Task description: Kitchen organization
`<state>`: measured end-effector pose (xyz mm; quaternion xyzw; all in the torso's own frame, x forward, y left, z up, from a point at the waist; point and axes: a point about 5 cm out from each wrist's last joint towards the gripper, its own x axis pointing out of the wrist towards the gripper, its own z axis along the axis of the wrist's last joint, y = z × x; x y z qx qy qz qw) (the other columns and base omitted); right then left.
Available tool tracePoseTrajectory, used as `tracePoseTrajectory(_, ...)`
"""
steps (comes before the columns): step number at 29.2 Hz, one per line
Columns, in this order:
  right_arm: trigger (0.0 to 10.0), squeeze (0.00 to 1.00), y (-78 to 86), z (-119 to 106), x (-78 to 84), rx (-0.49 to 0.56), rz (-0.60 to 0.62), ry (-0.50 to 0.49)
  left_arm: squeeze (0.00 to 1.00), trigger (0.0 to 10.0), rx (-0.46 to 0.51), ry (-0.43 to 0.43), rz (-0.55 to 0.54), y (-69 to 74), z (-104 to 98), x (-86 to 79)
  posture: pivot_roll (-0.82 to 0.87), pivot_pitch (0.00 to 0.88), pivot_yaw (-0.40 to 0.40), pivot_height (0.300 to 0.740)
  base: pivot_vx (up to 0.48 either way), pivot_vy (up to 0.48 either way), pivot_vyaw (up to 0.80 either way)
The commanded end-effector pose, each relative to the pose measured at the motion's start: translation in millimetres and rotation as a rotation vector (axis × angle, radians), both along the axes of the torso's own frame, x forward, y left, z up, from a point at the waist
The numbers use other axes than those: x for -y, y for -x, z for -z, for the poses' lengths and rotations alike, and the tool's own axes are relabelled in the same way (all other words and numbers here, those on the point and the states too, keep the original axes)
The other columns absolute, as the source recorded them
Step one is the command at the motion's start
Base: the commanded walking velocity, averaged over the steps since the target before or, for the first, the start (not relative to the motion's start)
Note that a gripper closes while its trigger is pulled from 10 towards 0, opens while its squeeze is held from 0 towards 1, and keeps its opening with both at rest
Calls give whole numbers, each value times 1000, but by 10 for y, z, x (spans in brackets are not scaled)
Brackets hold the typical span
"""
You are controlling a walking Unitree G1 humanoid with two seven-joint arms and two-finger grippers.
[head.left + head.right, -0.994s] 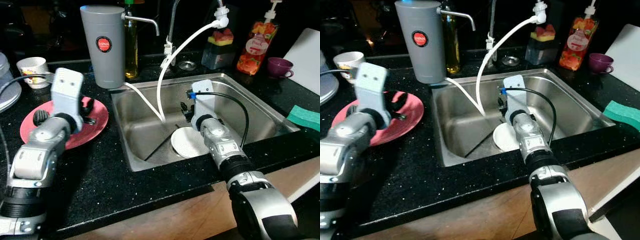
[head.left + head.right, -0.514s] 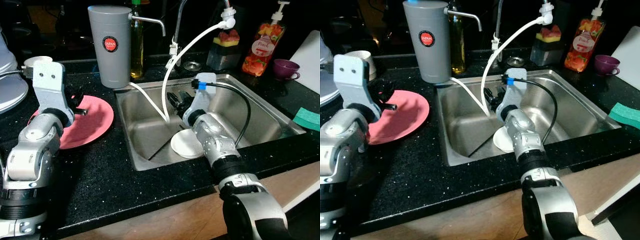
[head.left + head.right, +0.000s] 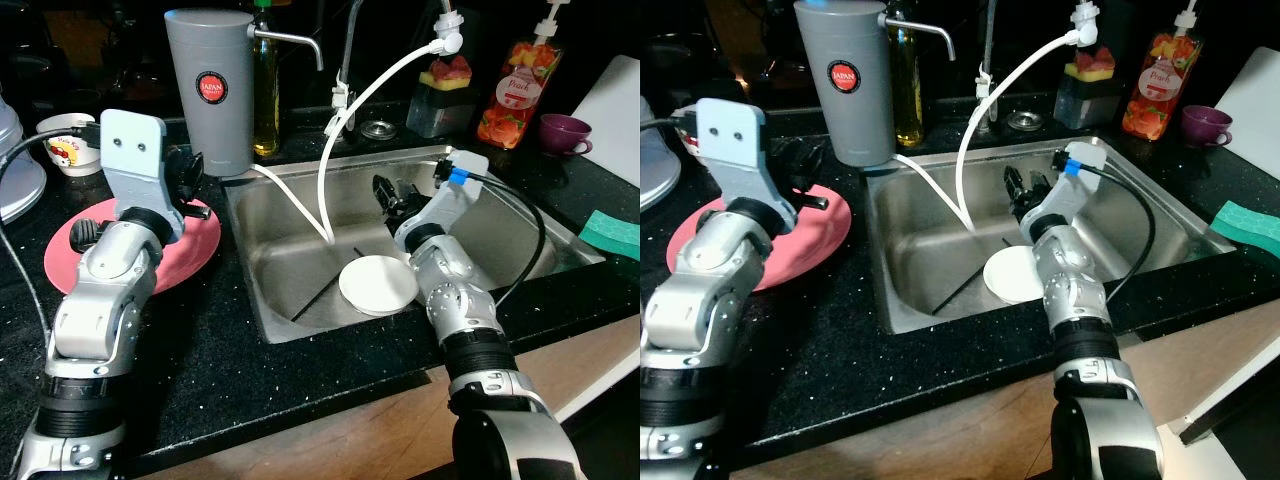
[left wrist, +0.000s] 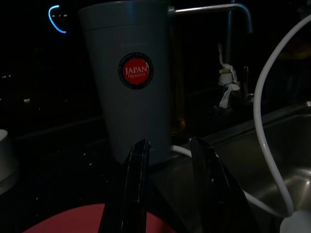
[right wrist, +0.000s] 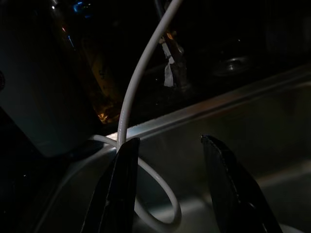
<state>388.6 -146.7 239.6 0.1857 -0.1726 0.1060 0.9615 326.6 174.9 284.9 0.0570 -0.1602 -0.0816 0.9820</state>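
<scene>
A round white dish (image 3: 377, 284) lies flat on the floor of the steel sink (image 3: 500, 215). My right gripper (image 3: 391, 194) hovers above and behind the dish, open and holding nothing. In the right wrist view its fingers (image 5: 121, 189) frame a white hose (image 5: 141, 68) and the sink's back wall. A red plate (image 3: 195, 250) sits on the black counter to the left of the sink. My left gripper (image 3: 186, 172) hangs open over the plate's far edge. In the left wrist view the left gripper (image 4: 169, 143) points at a grey water canister (image 4: 131, 73).
A white hose loops down into the sink beside the grey canister (image 3: 210, 90). Behind stand an oil bottle (image 3: 263, 90), a soap dispenser (image 3: 510, 85) and a purple cup (image 3: 563, 132). A green sponge (image 3: 612, 232) lies right; a white mug (image 3: 65, 150) stands far left.
My right gripper has lifted off the white dish and its wrist has swung right, baring the whole dish. My left gripper has risen and turned toward the grey canister.
</scene>
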Motion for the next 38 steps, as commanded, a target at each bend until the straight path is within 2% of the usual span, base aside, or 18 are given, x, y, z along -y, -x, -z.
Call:
tracePoseTrajectory(1, 10000, 0, 13, 21, -1, -10, -3, -12, 0, 10000, 4, -14, 17, 14, 24, 48, 1, 71, 3, 740, 0, 0, 0)
tracePoseTrajectory(22, 10000, 0, 30, 3, -12, -18, -9, -23, 0, 10000, 0, -7, 20, 14, 22, 59, 6, 72, 0, 740, 0, 0, 0)
tracePoseTrajectory(38, 10000, 0, 47, 17, -38, -24, -24, -27, 0, 10000, -4, -9, 30, 35, 20, 64, 6, 62, 2, 740, -302, 0, 0)
